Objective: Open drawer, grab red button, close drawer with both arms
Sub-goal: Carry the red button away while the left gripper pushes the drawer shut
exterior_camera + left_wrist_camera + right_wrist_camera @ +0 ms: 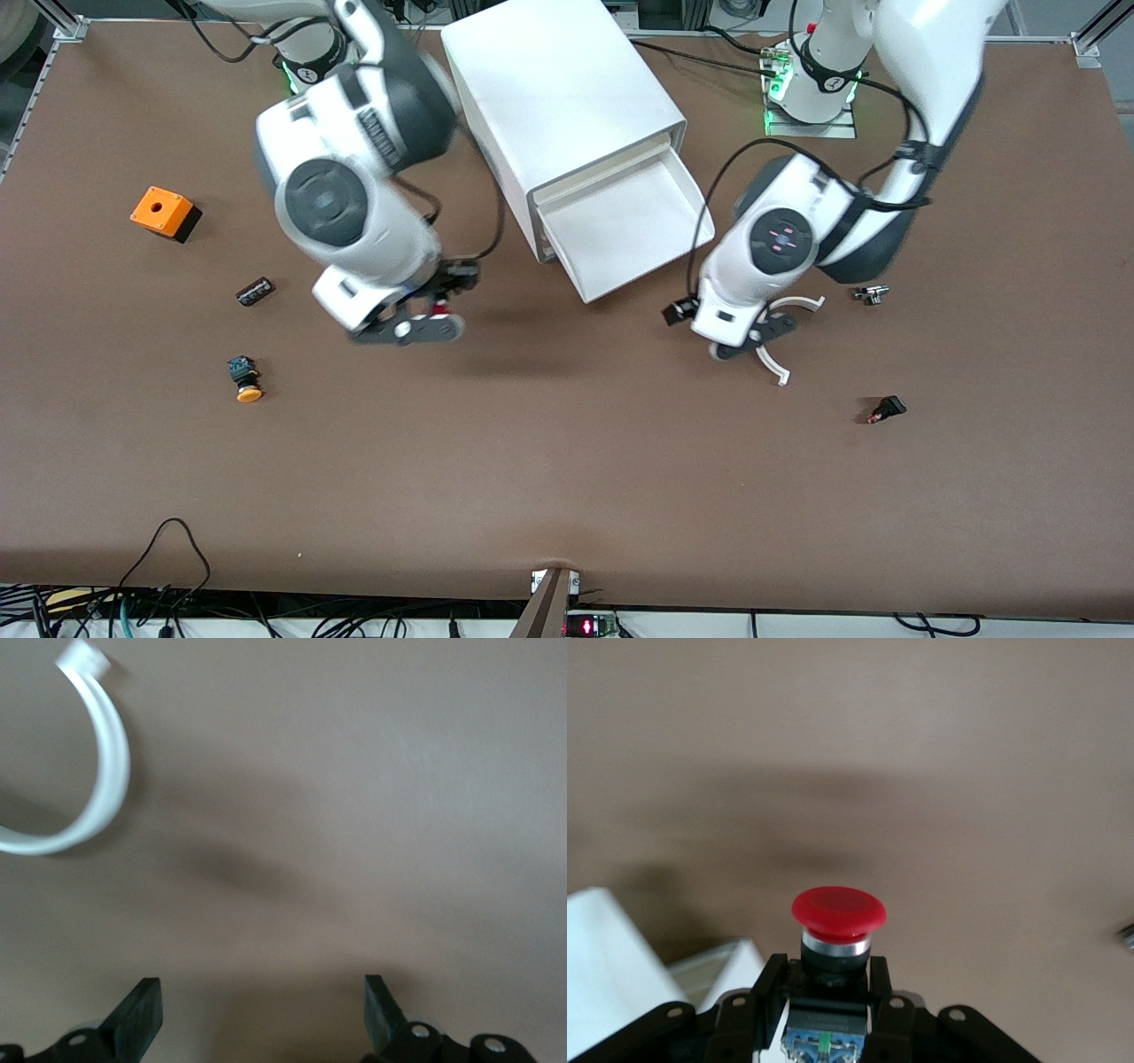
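Right gripper [828, 992] clamps button [838, 909]; front view mostly hides it.

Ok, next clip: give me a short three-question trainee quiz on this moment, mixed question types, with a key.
1. True or false: the drawer of the white cabinet stands pulled out.
2. Multiple choice: what does the right gripper hold? A) the orange-capped button B) the red-capped button C) nothing
3. Short answer: how do the fingers of the left gripper stand, and is anything between them?

Key
1. True; its white tray sticks out past the cabinet's front.
2. B; the button sits clamped by its dark body, red cap outward, up over bare table. The orange-capped button lies on the table toward the right arm's end.
3. Open, with nothing between them, over bare table beside the open drawer.
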Robot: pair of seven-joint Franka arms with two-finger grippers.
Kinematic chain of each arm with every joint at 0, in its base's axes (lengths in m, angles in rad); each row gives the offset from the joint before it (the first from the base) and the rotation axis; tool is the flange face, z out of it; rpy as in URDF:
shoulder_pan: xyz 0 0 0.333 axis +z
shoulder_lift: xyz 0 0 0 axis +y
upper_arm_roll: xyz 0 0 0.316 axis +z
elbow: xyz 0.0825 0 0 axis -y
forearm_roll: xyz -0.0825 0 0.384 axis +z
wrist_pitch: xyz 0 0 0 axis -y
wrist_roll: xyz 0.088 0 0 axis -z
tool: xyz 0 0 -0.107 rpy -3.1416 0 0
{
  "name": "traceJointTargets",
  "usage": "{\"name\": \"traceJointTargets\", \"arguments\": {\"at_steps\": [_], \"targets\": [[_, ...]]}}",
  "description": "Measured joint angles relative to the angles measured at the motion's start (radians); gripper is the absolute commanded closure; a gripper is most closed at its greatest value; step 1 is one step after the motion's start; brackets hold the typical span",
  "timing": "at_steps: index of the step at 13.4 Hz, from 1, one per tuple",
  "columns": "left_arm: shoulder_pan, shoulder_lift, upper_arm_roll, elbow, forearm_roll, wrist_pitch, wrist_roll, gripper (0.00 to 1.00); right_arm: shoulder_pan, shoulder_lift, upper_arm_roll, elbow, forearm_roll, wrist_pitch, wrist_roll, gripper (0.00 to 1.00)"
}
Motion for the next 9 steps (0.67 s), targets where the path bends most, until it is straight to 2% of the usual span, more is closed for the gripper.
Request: {"name": "traceJointTargets", "arguments": {"at_steps": [3,5,9], "targets": [[-0.037,0.0,-0.004,-0.044,0.0,0.046,-0.025,0.0,-0.014,0.0,-0.122,-0.084,0.003,0.046,-0.261,1.0],[-0.038,0.0,-0.034,-0.064,-0.014,0.053,-0.032,0.0,-0.022,0.0,-0.189,-0.16,0.005,0.121,-0.413,1.0],[-0.041,0.0,-0.101,-0.088,-0.093,0.055,-0.038,0.0,-0.085,0.0,-0.225,-0.339,0.051,0.294,-0.587,1.0]]}}
